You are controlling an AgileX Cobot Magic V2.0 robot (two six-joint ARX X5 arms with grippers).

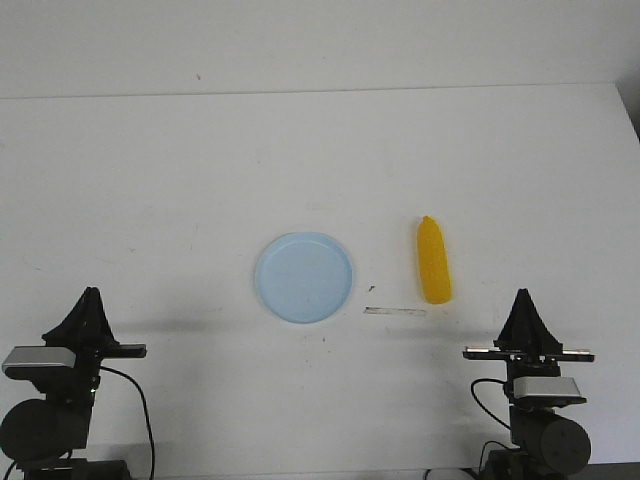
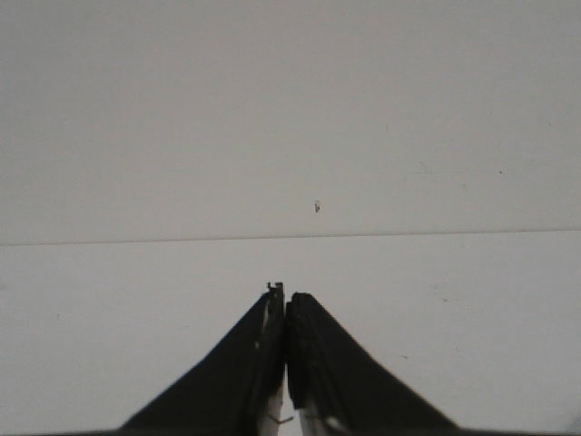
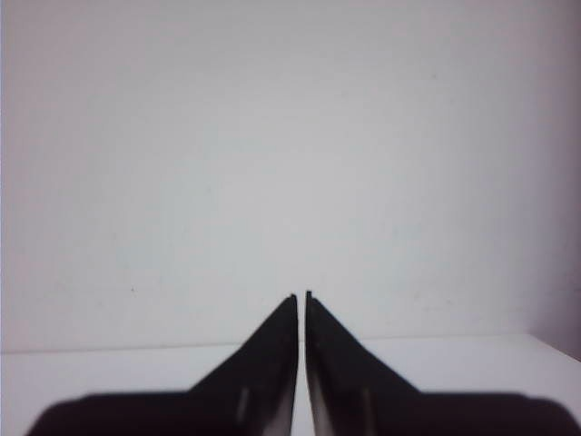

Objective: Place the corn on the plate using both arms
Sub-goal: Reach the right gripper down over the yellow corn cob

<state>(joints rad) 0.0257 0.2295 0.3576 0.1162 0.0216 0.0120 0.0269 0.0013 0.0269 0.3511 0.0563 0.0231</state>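
The yellow corn [image 1: 433, 262] lies on the white table, its pointed end facing away from me, just right of the pale blue plate [image 1: 303, 277]. The plate holds nothing. My left gripper [image 1: 91, 296] rests shut at the near left, well apart from the plate. My right gripper [image 1: 523, 296] is shut at the near right, nearer me than the corn. In the left wrist view the left gripper [image 2: 285, 292] has its jaws pressed together over bare table. In the right wrist view the right gripper [image 3: 301, 295] shows only a hairline slit, with nothing between the jaws. Neither wrist view shows corn or plate.
A thin strip of clear tape [image 1: 395, 311] lies on the table between plate and corn, toward me. The table's far edge [image 1: 320, 92] meets a white wall. The table's right edge [image 1: 627, 110] shows at the far right.
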